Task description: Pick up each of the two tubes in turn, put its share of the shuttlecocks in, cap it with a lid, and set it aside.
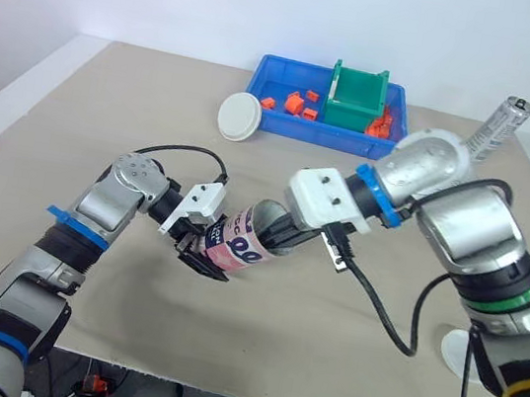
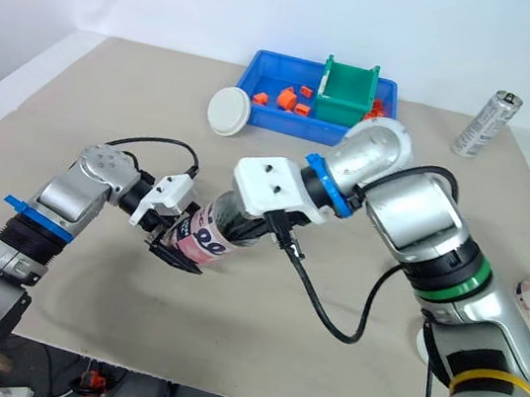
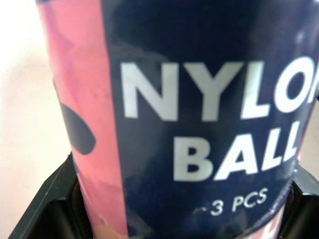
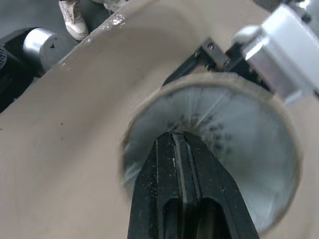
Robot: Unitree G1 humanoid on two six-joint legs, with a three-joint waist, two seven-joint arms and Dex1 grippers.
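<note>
Left gripper (image 1: 203,255), at the centre of the frame, is clamped around the bottom end of a pink and navy tube (image 1: 243,242), holding it tipped on its side over the table (image 1: 109,105). Right gripper (image 4: 182,138) has its fingers pressed together at the tube's open mouth, in front of a white shuttlecock (image 4: 239,119) inside. A white lid (image 1: 240,116) lies at upper centre, beside a blue tray (image 1: 279,79).

Both arms bend inward, tools facing: left tool (image 1: 204,252) clamped firm, right tool (image 4: 179,144) with fingers pressed together.
</note>
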